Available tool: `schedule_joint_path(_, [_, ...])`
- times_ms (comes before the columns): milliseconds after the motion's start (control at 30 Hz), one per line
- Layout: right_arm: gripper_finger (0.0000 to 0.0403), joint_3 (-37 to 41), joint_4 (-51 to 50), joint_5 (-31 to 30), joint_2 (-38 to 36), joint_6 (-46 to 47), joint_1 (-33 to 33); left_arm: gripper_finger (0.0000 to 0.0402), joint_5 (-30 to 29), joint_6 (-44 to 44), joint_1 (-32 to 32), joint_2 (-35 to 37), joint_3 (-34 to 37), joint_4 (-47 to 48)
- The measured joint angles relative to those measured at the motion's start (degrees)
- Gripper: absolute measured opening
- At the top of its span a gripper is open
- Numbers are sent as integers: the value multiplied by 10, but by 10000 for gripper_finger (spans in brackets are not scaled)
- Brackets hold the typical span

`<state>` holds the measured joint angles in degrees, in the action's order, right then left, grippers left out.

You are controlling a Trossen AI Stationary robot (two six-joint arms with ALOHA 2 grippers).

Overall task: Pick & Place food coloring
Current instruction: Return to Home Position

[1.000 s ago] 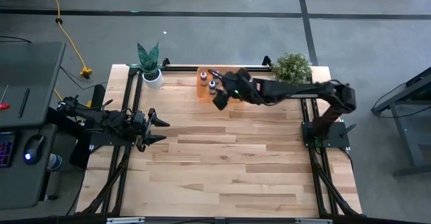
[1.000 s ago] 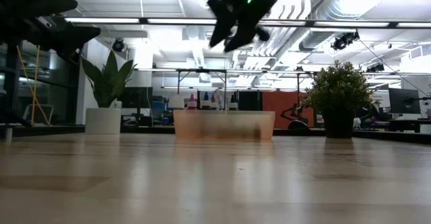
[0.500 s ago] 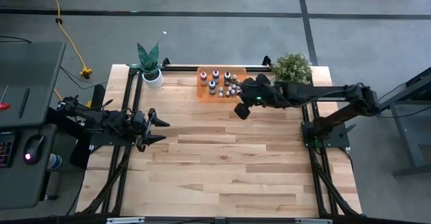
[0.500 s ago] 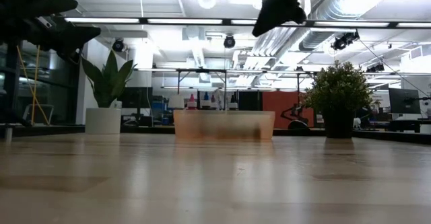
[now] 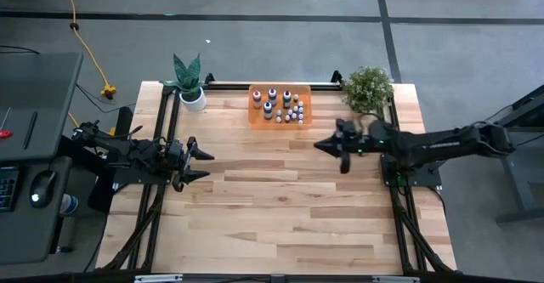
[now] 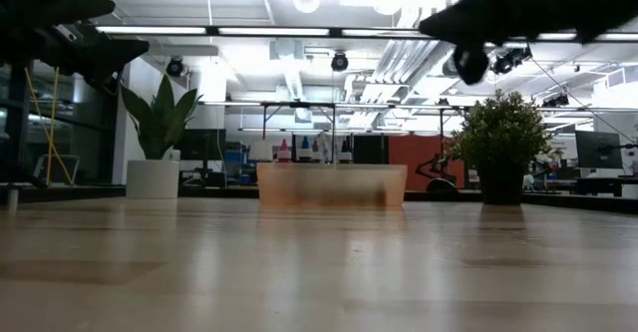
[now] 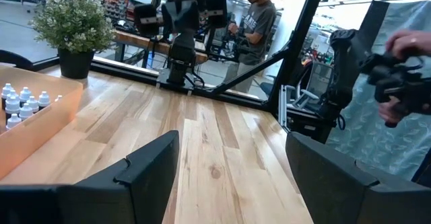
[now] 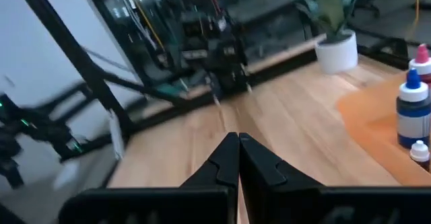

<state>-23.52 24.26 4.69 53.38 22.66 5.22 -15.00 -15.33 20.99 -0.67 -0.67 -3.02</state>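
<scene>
a: where is the food coloring [image 5: 287, 109]?
b: every bottle i can see stands upright in the orange bin [image 5: 255, 118] at the far edge of the counter [image 5: 280, 206]. the small whitish ones are bunched toward one end, with the larger ones beside them. none shows on the bare wood, so the sorting looks finished to me.
a: and the right gripper [image 5: 327, 145]?
b: it's well clear of the bin, high above the counter, between the bin and its own base. its wrist view shows the two fingers pressed together with nothing between them. empty and closed suits an arm folding home, i'd judge: nothing to snag on the bin's rim.
a: the left gripper [image 5: 206, 165]?
b: parked by the left edge, fingers spread wide, holding nothing. it's far from the bin, which gives the other arm room.
a: any risk?
b: little. the way back to the base looks free of bottles.
</scene>
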Motion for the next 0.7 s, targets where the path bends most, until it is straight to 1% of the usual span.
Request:
schedule_joint_path(67, [0,51,44,2,-40,13,0,271,0,0,0,0,0,0])
schedule_joint_path(133, [0,90,62,2,-84,20,0,271,0,0,0,0,0,0])
schedule_joint_path(300, [0,154,93,21,-179,24,-11,271,0,0,0,0,0,0])
schedule_joint_path(467, [0,174,108,17,-255,6,-47,271,0,0,0,0,0,0])
schedule_joint_path(633, [0,186,107,-31,-301,-36,-102,271,0,0,0,0,0,0])
schedule_joint_path(700, [0,199,99,-45,-318,-48,-115,271,0,0,0,0,0,0])
